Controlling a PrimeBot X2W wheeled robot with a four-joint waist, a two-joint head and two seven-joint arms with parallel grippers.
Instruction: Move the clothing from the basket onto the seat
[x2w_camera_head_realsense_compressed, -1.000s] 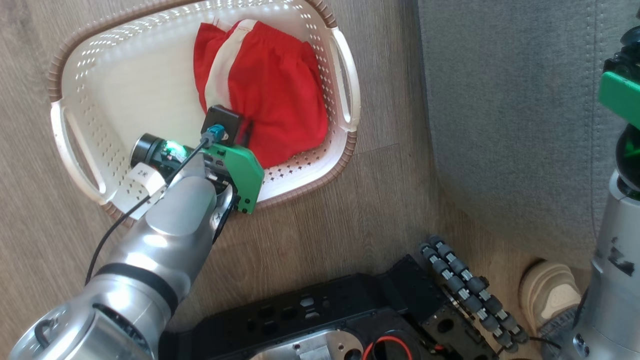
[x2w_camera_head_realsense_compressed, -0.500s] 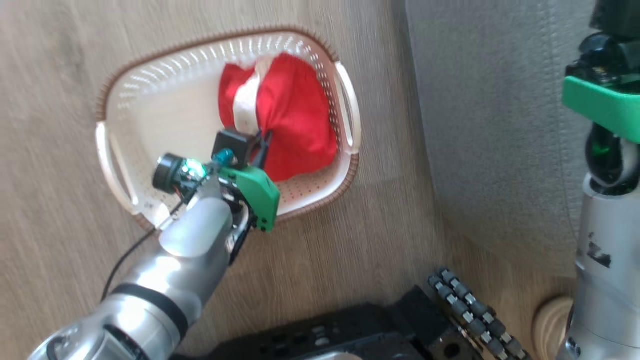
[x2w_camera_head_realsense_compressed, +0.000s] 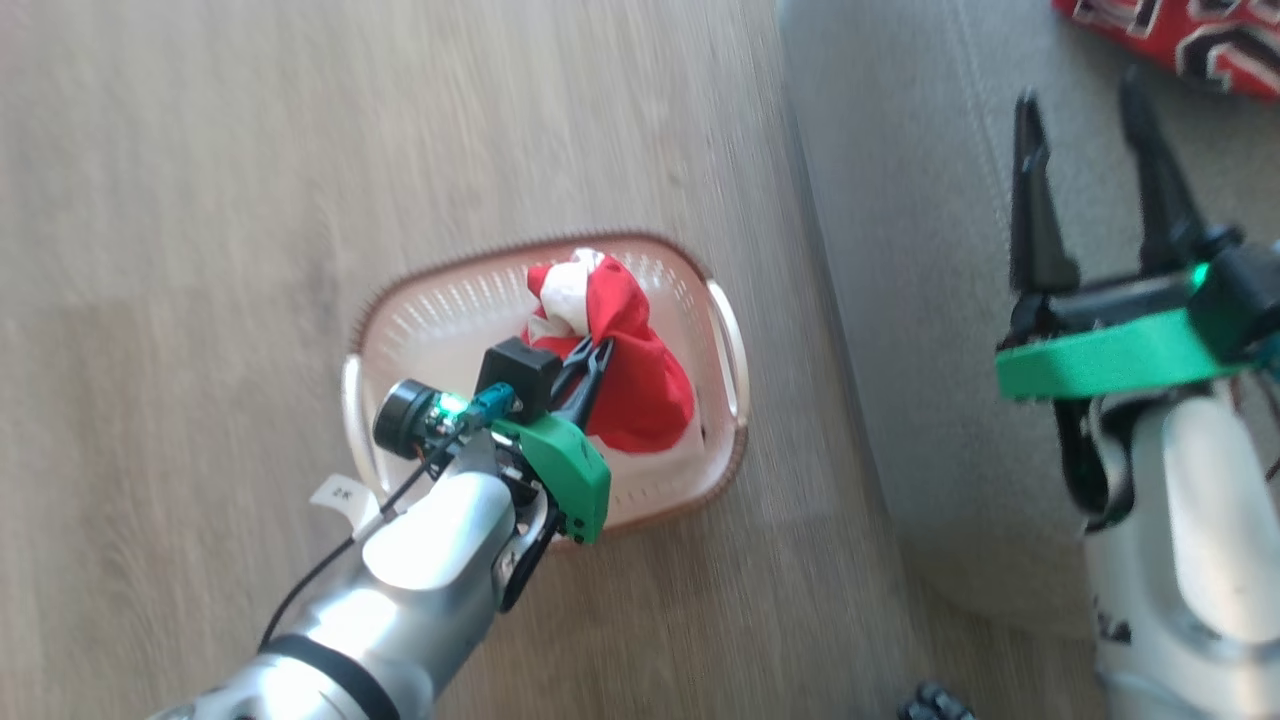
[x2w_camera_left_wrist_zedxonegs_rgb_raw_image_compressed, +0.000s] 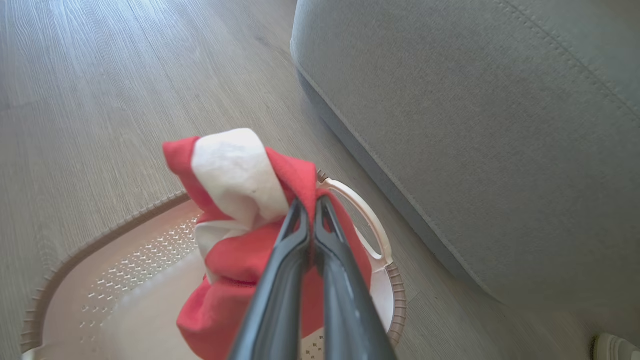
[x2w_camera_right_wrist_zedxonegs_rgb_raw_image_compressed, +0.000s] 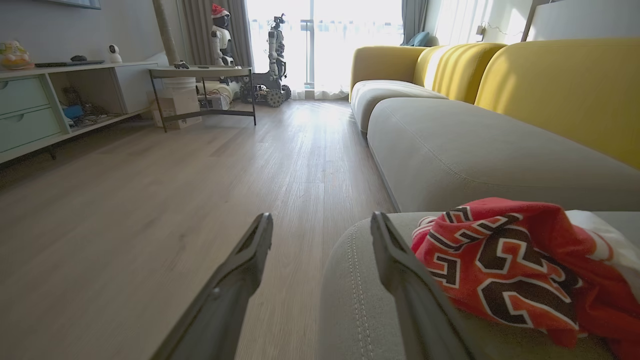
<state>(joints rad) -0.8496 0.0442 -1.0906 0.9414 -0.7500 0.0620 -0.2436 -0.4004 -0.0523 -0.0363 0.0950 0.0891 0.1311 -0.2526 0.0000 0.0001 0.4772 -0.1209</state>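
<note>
**Shorts caught — the lift out begins**
A second ago the shorts (x2w_camera_head_realsense_compressed: 640, 390) lay flat with the jaws apart over them. Now the left gripper (x2w_camera_head_realsense_compressed: 597, 350) is pinched tight on a fold, and the shorts hang bunched over the basket (x2w_camera_head_realsense_compressed: 430, 330). The right gripper (x2w_camera_head_realsense_compressed: 1080, 90) stands wide and empty over the seat (x2w_camera_head_realsense_compressed: 900, 300), where the jersey (x2w_camera_head_realsense_compressed: 1180, 40) already lies — only the carry across seems left.
</note>
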